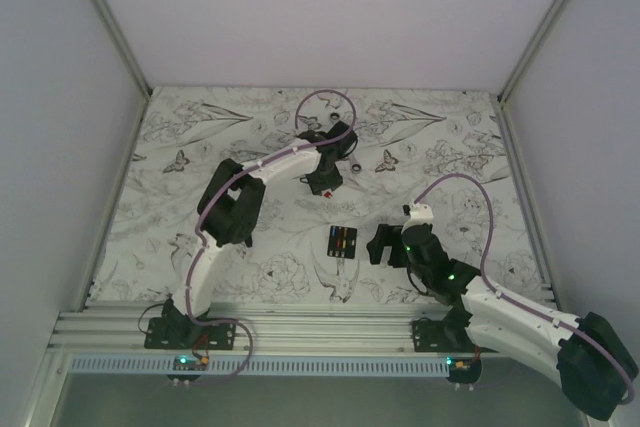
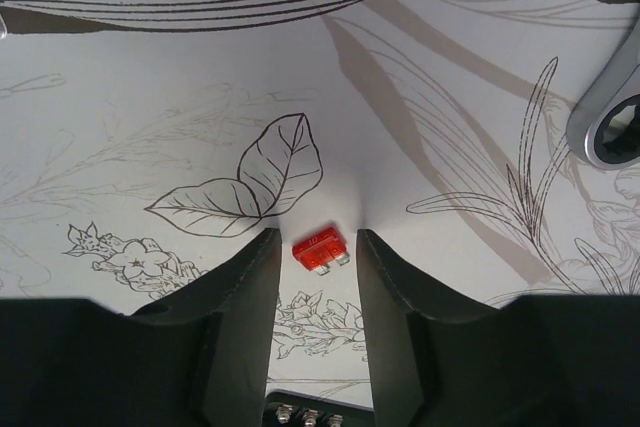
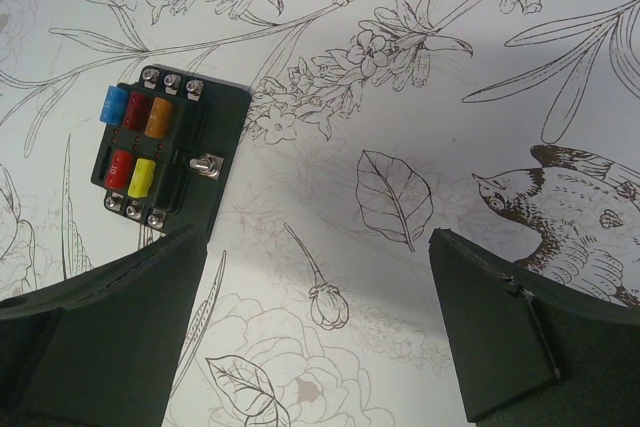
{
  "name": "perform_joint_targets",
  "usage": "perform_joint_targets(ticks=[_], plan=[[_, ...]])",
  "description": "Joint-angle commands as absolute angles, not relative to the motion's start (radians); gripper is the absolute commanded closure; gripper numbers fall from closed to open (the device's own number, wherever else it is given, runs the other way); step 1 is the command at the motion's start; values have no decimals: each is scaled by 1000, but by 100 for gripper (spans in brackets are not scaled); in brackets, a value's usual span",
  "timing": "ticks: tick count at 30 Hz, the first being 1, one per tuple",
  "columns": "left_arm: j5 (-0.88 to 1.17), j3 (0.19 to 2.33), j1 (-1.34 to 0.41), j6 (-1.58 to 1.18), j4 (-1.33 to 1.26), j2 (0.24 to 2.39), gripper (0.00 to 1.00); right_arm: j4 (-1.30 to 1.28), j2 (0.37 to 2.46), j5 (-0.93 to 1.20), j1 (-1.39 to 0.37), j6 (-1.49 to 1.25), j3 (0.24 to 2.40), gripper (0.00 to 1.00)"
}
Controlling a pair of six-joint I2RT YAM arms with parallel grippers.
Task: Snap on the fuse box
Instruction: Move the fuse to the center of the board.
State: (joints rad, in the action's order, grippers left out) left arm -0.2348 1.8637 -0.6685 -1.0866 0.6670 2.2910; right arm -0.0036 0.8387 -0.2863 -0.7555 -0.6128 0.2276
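The fuse box (image 1: 342, 242) is a small black box lying flat near the table's middle; no lid shows on it. In the right wrist view the fuse box (image 3: 190, 162) shows blue, red, orange and yellow fuses in its slots and screws along its edges. My right gripper (image 1: 383, 244) hovers just right of it, open and empty (image 3: 318, 242). My left gripper (image 1: 325, 185) is farther back, pointing down. It is partly open (image 2: 315, 237) and closing, with a loose red fuse (image 2: 320, 251) lying on the table between its fingers, untouched.
A silver metal ring-ended tool (image 2: 610, 122) lies right of the left gripper; it also shows in the top view (image 1: 352, 165). A black edge with small screws (image 2: 305, 412) shows at the bottom of the left wrist view. White walls enclose the flower-printed table (image 1: 450, 167).
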Motion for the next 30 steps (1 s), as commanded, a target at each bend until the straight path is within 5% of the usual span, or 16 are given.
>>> perform_joint_targets(ticks=[1, 18, 30], plan=[[-246, 1794, -676, -1106, 703, 2295, 61, 34, 839, -299, -749, -607, 227, 1], [-210, 1807, -700, -934, 761, 2349, 75, 29, 831, -300, -750, -607, 227, 1], [-62, 1711, -702, -511, 762, 2272, 80, 14, 815, -300, -749, -609, 227, 1]])
